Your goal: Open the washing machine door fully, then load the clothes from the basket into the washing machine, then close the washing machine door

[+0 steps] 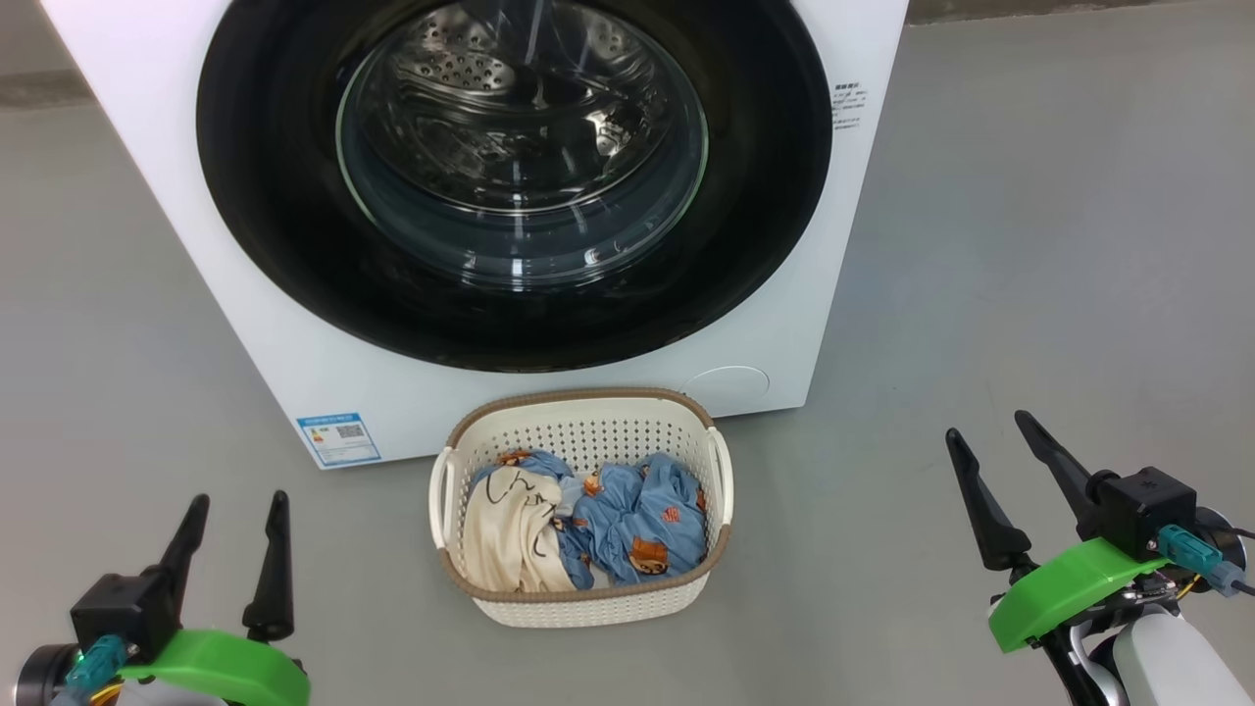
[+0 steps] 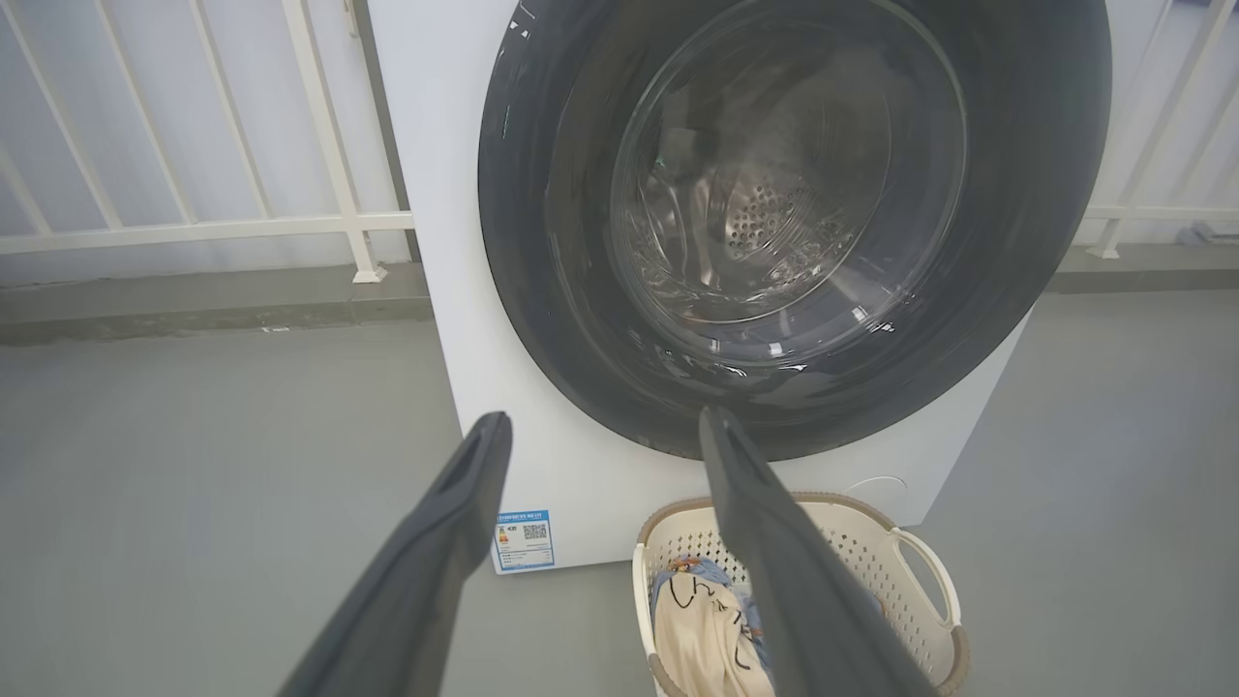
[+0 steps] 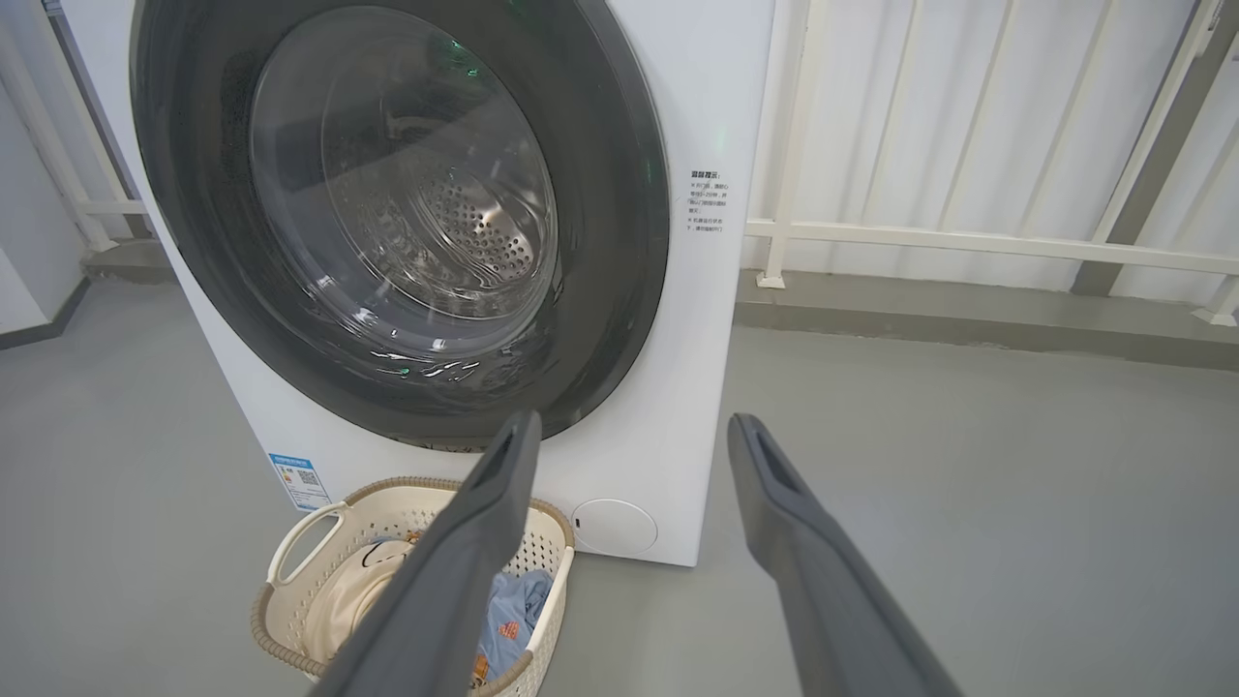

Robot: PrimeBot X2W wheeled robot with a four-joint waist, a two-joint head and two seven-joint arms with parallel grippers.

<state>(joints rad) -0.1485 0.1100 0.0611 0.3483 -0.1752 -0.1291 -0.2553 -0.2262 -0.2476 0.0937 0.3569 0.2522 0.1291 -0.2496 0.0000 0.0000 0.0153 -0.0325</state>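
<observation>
Head view: basket [image 1: 588,606] stands just before closed washing machine door [image 1: 515,167].

Before us the big white boxy washing machine [image 1: 245,294] stands on the grey floor [image 1: 1029,294], its round black-rimmed glass door [image 1: 284,245] flat against its front. The small cream perforated plastic basket [image 1: 578,400] sits just before it, below the door. In it the cream garment [image 1: 510,534] lies left, the light blue bear-print garment [image 1: 637,520] right. Our left gripper [image 1: 240,498] hangs left of the basket, our right gripper [image 1: 985,426] right of it.
</observation>
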